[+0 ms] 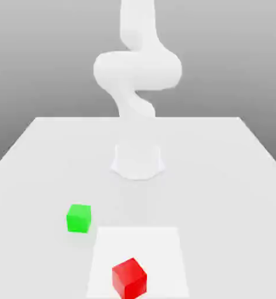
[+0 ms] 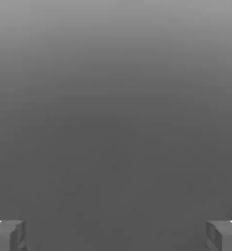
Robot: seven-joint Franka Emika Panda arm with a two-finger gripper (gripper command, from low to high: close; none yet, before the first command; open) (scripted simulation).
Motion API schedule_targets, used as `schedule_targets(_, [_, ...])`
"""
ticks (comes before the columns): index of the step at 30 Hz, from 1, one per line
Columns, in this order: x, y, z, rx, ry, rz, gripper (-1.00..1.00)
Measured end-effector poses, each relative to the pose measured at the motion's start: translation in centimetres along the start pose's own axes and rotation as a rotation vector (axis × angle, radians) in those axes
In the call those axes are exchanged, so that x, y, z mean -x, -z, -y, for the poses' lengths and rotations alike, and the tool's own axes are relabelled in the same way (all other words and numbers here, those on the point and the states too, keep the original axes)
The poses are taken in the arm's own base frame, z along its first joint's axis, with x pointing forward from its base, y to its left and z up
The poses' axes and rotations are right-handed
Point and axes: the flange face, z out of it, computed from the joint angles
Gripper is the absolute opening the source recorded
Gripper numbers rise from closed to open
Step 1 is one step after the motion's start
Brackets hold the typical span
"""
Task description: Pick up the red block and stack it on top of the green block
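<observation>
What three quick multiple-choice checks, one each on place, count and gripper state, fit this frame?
1. The small matte red cube sits:
A. on the lighter square patch of the white table
B. atop the green cube
C. against the arm's base

2. How many cubes are on the table?
A. one
B. two
C. three

3. The gripper is:
A. shut on the red cube
B. shut, empty
C. open, empty

Key: 1 A, the patch surrounds it; 2 B, just the red cube and the small matte green cube, set apart; 3 C, the hand view has the fingers far apart with nothing between.
</observation>
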Motion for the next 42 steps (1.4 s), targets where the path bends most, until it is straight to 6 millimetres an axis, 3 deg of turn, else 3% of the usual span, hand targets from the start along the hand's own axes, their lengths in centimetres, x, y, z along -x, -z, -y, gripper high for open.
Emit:
schedule_targets(6, [0.7, -12.2, -1.7, 0.07, 0.108, 0.174, 0.0])
schedule_targets(13, [4.5, -24.8, -5.6, 0.162, 0.236, 0.354, 0.0])
schedule_targets(19, [9.3, -33.8, -10.5, 0.254, 0.353, 0.492, 0.0])
schedule_targets(24, [13.7, -39.5, -15.8, 0.342, 0.456, 0.597, 0.0])
schedule_targets(30, [17.8, -45.4, -20.4, 0.374, 0.496, 0.632, 0.0])
schedule_targets(31, [18.2, -45.9, -20.8, 0.374, 0.496, 0.633, -1.0])
schedule_targets(37, [18.4, -46.2, -21.0, 0.375, 0.496, 0.634, -1.0])
schedule_targets(42, [16.0, -42.5, -18.6, 0.374, 0.497, 0.634, -1.0])
